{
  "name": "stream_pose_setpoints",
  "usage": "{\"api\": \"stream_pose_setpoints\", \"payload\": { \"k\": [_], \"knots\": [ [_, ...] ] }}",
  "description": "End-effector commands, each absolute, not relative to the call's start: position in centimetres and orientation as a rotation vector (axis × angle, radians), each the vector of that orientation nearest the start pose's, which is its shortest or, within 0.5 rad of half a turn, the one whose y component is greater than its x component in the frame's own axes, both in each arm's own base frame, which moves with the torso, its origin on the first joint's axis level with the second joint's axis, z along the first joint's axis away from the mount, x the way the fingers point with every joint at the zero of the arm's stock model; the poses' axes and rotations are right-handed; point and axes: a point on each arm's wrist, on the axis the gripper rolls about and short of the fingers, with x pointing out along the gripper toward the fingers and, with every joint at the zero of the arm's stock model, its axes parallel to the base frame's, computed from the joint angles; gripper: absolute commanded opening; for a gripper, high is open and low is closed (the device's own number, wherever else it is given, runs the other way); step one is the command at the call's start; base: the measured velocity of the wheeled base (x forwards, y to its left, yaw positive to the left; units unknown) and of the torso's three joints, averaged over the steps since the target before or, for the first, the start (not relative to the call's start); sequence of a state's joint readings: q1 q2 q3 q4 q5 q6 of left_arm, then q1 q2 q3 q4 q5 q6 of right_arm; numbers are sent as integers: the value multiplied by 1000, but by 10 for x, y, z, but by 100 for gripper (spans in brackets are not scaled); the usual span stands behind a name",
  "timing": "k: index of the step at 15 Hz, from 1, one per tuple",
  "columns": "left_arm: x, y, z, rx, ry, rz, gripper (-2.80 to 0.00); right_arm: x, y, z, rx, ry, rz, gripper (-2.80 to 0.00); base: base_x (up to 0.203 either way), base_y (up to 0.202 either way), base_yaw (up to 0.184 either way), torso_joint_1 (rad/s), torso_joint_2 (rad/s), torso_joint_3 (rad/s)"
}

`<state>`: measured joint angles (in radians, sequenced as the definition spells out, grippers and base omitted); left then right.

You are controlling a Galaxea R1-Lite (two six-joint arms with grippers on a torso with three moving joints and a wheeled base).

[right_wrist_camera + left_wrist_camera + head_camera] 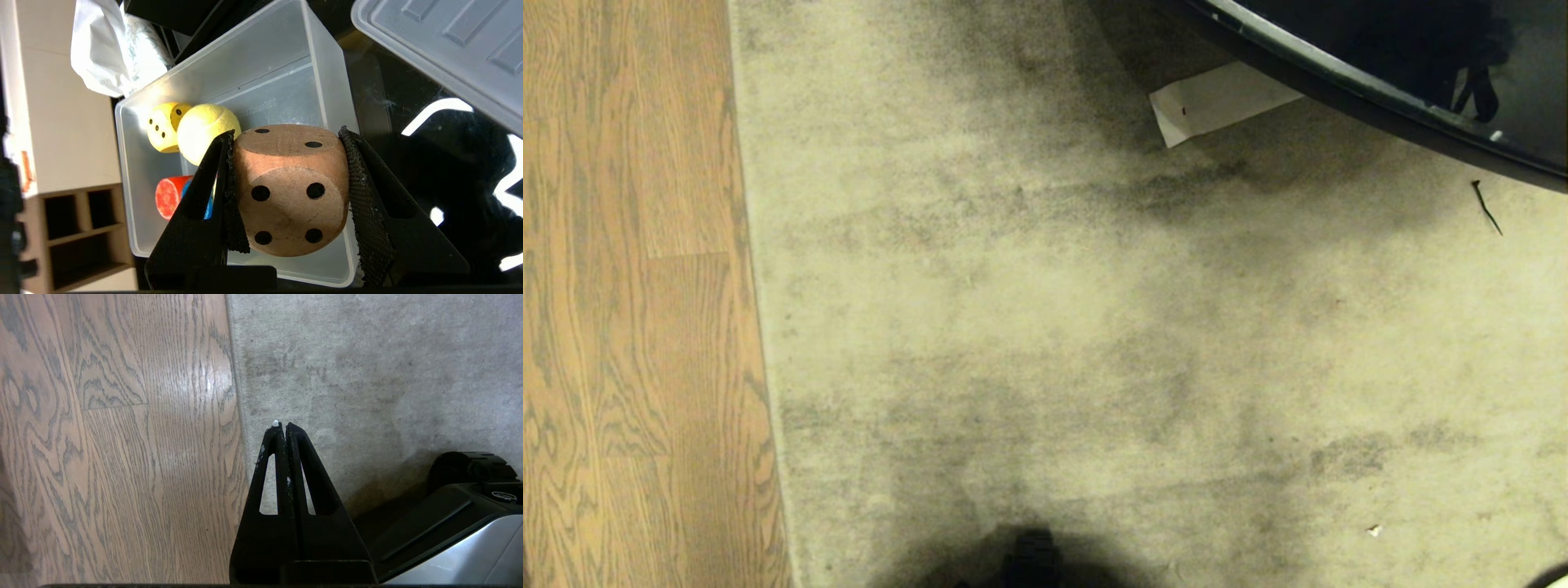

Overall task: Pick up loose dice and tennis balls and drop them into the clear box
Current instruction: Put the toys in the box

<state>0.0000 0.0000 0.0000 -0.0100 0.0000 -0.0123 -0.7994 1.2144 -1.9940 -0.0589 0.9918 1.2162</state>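
My right gripper (286, 130) is shut on a tan die (290, 192) with dark pips, one finger pad on each side. It hangs over the open clear box (327, 81), which stands on a glossy black surface. Inside the box lie a tennis ball (204, 130), a yellow die (161, 130) and a rounded red thing (169, 200); something blue beside the red one is mostly hidden behind a finger. The ribbed lid (449, 45) lies next to the box. My left gripper (284, 425) is shut on nothing and parked above the carpet's edge. Neither gripper shows in the head view.
Below me is a beige carpet (1054, 327) with wood floor (629, 327) on the left. A black table edge (1380, 90) crosses the far right, with a white paper (1217, 102) under it. White cloth (110, 49) and a wooden shelf (77, 228) lie beyond the box.
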Motion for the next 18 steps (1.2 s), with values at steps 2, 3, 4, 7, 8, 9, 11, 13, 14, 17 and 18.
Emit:
{"api": "stream_pose_setpoints", "payload": {
  "k": [2,3,4,7,8,9,11,13,14,17,18],
  "knots": [
    [-23,0,76,-12,-6,0,-280,33,-7,526,636,-293,474,-280,0,0,0,0,0,0],
    [-23,0,76,-12,-8,0,-280,32,-5,527,661,-289,484,-280,0,0,0,0,0,0],
    [-23,0,76,-12,-8,0,-280,31,-4,528,685,-287,500,-280,0,0,0,0,0,0],
    [-23,0,76,-12,-8,0,-280,31,-4,532,702,-288,545,-280,0,0,0,0,0,0],
    [-23,0,76,-12,-8,0,-280,31,-4,532,698,-278,552,-280,0,0,0,0,0,0],
    [-23,0,76,-12,-8,0,-280,31,-4,532,699,-264,559,-280,0,0,0,0,0,0],
    [-23,0,76,-12,-7,0,-280,33,-5,531,726,-246,568,-280,0,0,0,0,0,0],
    [-23,0,76,-12,-8,0,-280,34,-7,530,728,-221,576,-280,0,0,0,0,0,0],
    [-23,0,76,-12,-8,0,-280,35,-7,529,729,-206,579,-280,0,0,0,0,0,0],
    [-23,0,76,-12,-8,0,-280,40,-11,528,735,-193,580,-280,0,0,0,0,0,0],
    [-23,0,76,-12,-8,0,-280,40,-12,528,734,-192,581,-280,0,0,0,0,0,0]
  ]
}}
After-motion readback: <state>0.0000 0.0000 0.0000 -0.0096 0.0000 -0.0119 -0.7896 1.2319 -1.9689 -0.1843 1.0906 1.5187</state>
